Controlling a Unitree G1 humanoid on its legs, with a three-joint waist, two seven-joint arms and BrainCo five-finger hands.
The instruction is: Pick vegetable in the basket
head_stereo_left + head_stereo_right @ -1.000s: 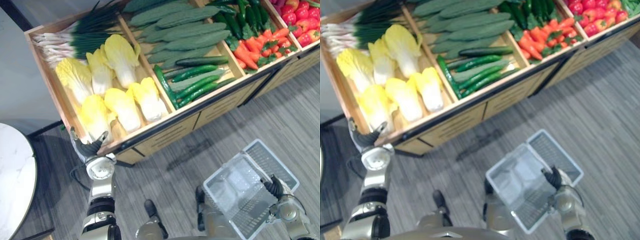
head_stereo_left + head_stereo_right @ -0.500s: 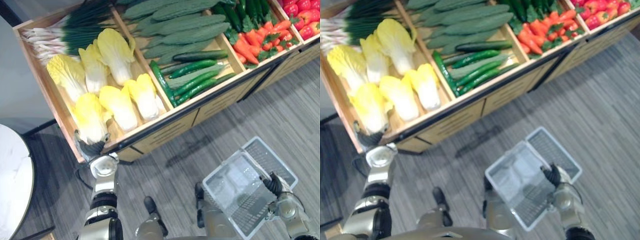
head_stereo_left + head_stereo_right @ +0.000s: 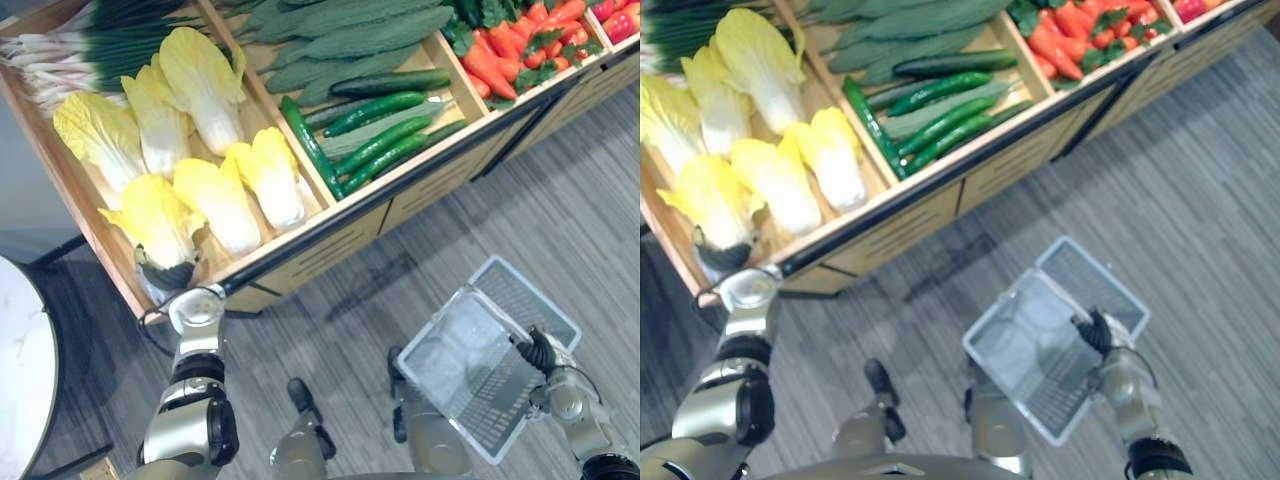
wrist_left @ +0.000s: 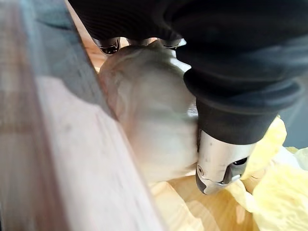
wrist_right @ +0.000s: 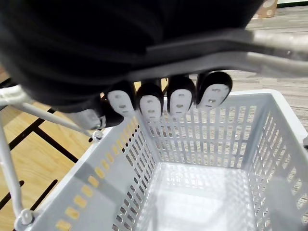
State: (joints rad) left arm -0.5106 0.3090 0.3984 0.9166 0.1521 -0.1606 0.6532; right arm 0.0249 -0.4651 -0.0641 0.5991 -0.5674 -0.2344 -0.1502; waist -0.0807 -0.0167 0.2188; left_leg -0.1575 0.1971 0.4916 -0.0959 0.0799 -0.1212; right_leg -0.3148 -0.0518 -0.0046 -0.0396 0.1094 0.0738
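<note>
Grip, left hand (image 3: 168, 277): at the stand's near left corner, fingers and thumb (image 4: 219, 161) closing round the pale stem end of a yellow-leaved cabbage (image 3: 150, 215). The left wrist view shows the thumb beside that stem end and the fingers reaching over it. The grasp is judged not yet closed on the vegetable.

Position of the cabbage: inside the wooden stand (image 3: 300, 255), in its leftmost compartment, lying against the front rail. It is the nearest of several cabbages there. No gap shows between it and the compartment floor, so it is judged not yet lifted.

Grip, right hand (image 3: 537, 352): well in front of the stand, over the floor, fingers (image 5: 180, 101) wrapped round the grey handle (image 5: 202, 60) of the white basket (image 3: 430, 322).

Basket contents: nothing lies in it; its perforated bottom and walls are bare in the right wrist view.

Other stock: cucumbers (image 3: 380, 140) lie in the stand's next compartment to the right, untouched.

Progress, as a judgement: selection is done and the grasp is under way. Remaining are the lift clear of the stand's front rail, the carry across to the basket, and the release inside it. The front rail sits close against the cabbage, so the lift must go up before it comes outward.
</note>
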